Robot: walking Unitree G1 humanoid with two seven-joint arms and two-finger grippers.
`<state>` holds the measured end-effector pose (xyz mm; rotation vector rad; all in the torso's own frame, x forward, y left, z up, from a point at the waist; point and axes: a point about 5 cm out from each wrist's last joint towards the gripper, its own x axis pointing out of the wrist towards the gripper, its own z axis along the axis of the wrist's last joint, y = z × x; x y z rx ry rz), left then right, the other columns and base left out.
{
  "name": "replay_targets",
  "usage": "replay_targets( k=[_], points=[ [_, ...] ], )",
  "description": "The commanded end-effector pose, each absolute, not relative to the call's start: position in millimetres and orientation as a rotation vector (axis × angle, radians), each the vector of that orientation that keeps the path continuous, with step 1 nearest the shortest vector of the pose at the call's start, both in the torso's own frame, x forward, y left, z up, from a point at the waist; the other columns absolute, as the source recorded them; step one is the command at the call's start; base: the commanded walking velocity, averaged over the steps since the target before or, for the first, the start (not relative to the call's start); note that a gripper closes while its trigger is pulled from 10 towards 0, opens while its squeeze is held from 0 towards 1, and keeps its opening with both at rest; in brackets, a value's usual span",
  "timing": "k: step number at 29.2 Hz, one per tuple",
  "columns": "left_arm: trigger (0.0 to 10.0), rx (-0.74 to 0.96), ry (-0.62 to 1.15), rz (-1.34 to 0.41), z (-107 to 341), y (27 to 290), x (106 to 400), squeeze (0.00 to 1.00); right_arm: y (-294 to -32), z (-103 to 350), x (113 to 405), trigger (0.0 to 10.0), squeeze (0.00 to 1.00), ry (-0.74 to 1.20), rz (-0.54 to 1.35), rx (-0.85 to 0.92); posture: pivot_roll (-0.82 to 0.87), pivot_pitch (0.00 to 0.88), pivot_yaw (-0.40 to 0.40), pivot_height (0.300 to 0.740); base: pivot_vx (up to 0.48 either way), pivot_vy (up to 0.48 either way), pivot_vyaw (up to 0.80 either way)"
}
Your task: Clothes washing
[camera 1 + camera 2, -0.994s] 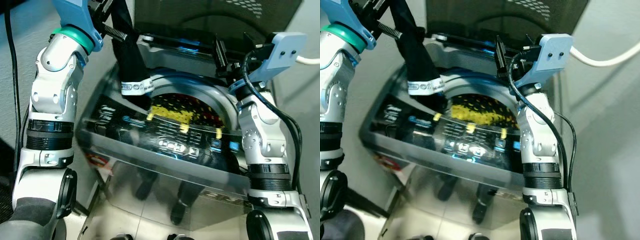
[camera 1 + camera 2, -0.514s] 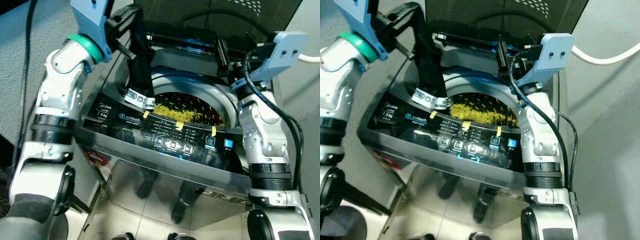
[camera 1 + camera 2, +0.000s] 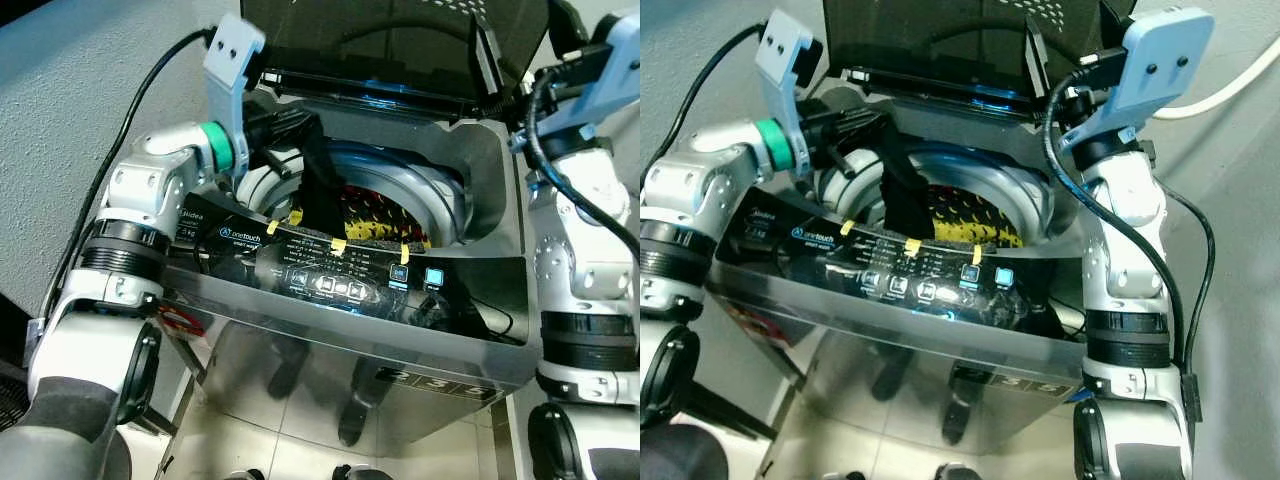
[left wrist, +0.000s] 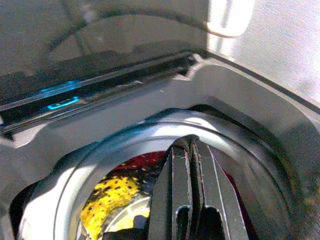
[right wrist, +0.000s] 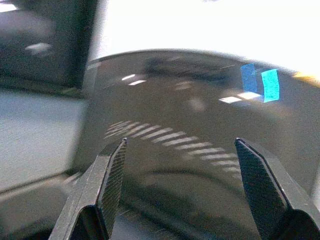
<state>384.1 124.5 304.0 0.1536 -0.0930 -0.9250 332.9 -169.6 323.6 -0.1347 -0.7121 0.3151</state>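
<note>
1. Left gripper [image 4: 192, 210]: fingers pressed together on the black garment [image 3: 322, 195], which hangs lengthwise straight below them into the washer drum [image 3: 420, 200].
2. Right gripper [image 5: 182, 185]: fingers spread, empty, near the raised lid [image 3: 940, 40], farther from the garment.
3. Judgement: release drops it in.

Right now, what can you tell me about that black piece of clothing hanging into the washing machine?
The black fabric garment is long, narrow and limp, with a soft, matte look. The left gripper has its fingers shut on the upper end, and the rest drapes over the rim into the grey top-loading washing machine's drum. Its lower end lies on the yellow and red laundry already inside, just behind the dark control panel.
</note>
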Motion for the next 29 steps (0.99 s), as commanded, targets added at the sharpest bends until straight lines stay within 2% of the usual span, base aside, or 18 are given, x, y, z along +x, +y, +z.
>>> replay_targets(
  k=[1, 4, 5, 6, 7, 16, 20, 23, 24, 25, 28, 29],
  points=[
    [10.0, 0.182, -0.076, -0.971, 296.9, 129.4, 380.0, 0.00, -168.4, 312.6, 332.1, 10.0, 0.00, -0.648, 0.400, -0.157, 0.00, 0.064, 0.026, 0.740, 0.000, 0.000, 0.00],
    [10.0, 0.206, -0.057, -1.006, 294.0, 133.1, 376.2, 0.00, -165.1, 303.3, 330.3, 10.0, 0.00, -0.590, 0.468, -0.197, 0.01, 0.072, 0.029, 0.740, 0.000, 0.000, 0.00],
    [10.0, 0.219, -0.057, -1.025, 293.6, 133.6, 373.6, 0.07, -164.5, 299.8, 329.7, 10.0, 0.00, -0.574, 0.483, -0.214, 0.00, 0.073, 0.028, 0.740, 0.000, 0.000, 0.00],
    [10.0, 0.219, -0.057, -1.025, 293.6, 133.6, 373.6, 0.07, -164.5, 299.8, 329.7, 10.0, 0.00, -0.574, 0.483, -0.214, 0.00, 0.073, 0.028, 0.740, 0.000, 0.000, 0.00],
    [10.0, 0.224, -0.057, -1.043, 293.6, 133.8, 371.8, 1.00, -163.9, 296.9, 329.1, 10.0, 0.00, -0.557, 0.505, -0.222, 0.00, 0.075, 0.028, 0.740, 0.000, 0.000, 0.00],
    [10.0, 0.248, -0.040, -1.073, 295.7, 135.7, 368.9, 1.00, -176.3, 294.6, 320.0, 10.0, 0.00, -0.494, 0.653, -0.277, 0.00, 0.074, 0.031, 0.740, 0.000, 0.000, 0.00],
    [10.0, 0.220, -0.128, -1.111, 305.5, 134.5, 363.6, 1.00, -178.5, 295.6, 318.5, 10.0, 0.00, -0.494, 0.670, -0.271, 0.00, 0.074, 0.032, 0.740, 0.000, 0.000, 0.00],
    [10.0, 0.097, -0.348, -1.307, 336.2, 132.2, 333.7, 1.00, -175.1, 294.3, 314.4, 10.0, 0.00, -0.499, 0.708, -0.236, 0.00, 0.070, 0.038, 0.740, 0.000, 0.000, 0.00],
    [10.0, 0.090, -0.391, -1.349, 342.3, 131.6, 325.2, 0.21, -174.0, 293.7, 313.2, 10.0, 0.00, -0.500, 0.719, -0.226, 0.00, 0.070, 0.038, 0.740, 0.000, 0.000, 0.00],
    [10.0, 0.094, -0.424, -1.387, 347.8, 130.5, 316.1, 0.00, -173.5, 293.7, 311.8, 10.0, 0.00, -0.503, 0.727, -0.216, 0.00, 0.069, 0.039, 0.740, 0.000, 0.000, 0.00],
    [10.0, 0.094, -0.481, -1.418, 357.3, 129.9, 305.3, 0.00, -173.6, 294.1, 310.9, 10.0, 0.00, -0.509, 0.727, -0.198, 0.00, 0.070, 0.040, 0.740, 0.000, 0.000, 0.00],
    [10.0, 0.100, -0.586, -1.441, 375.9, 130.5, 288.4, 0.00, -173.8, 294.6, 310.6, 10.0, 0.00, -0.521, 0.717, -0.163, 0.01, 0.070, 0.038, 0.740, 0.000, 0.000, 0.00]
  ],
)
